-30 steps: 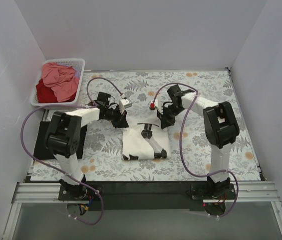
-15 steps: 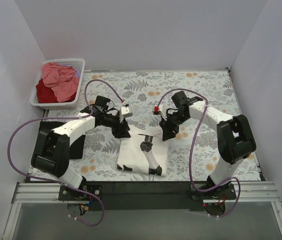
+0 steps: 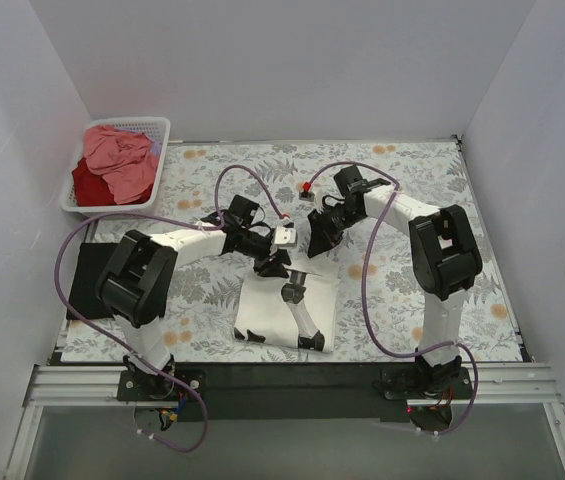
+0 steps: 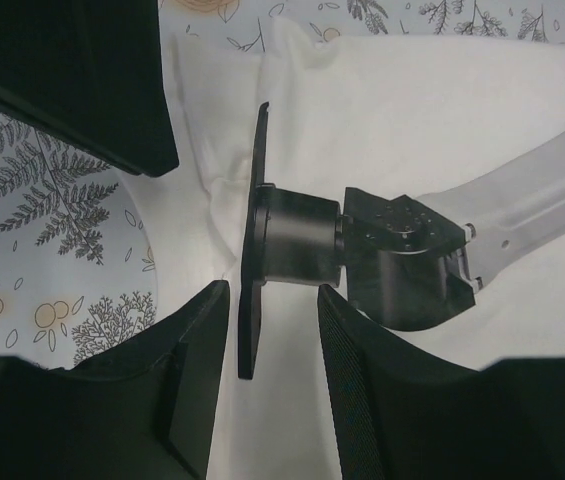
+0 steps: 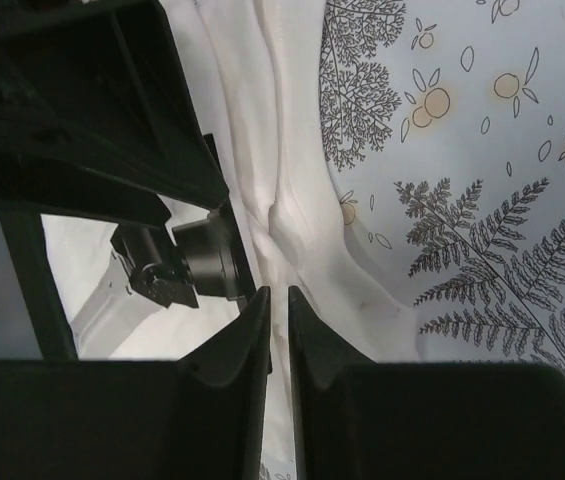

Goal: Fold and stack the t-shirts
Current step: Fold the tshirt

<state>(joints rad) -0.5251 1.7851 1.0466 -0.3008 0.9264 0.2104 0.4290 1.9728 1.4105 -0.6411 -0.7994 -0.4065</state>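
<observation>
A folded cream-white t-shirt (image 3: 270, 318) with a black and grey figure on it lies at the table's near middle. My left gripper (image 3: 274, 264) hovers over its far edge, jaws open, with only white cloth (image 4: 412, 130) and the dark figure below them. My right gripper (image 3: 317, 242) is just beyond the shirt's far right corner. Its fingertips (image 5: 262, 300) stand a narrow slit apart above a ridge of the white cloth (image 5: 282, 150). A salmon-pink t-shirt (image 3: 119, 155) and a dark red one (image 3: 86, 186) lie in the basket. A black t-shirt (image 3: 84, 280) lies flat at the left edge.
The white lattice basket (image 3: 158, 126) stands at the far left corner. The floral tablecloth (image 3: 402, 190) covers the table between white walls. Purple cables loop over both arms. A black rail runs along the near edge.
The white shirt was dragged toward the near edge and let go. My left gripper then swung right to the shirt's far edge. My right gripper drew back and narrowed after opening.
</observation>
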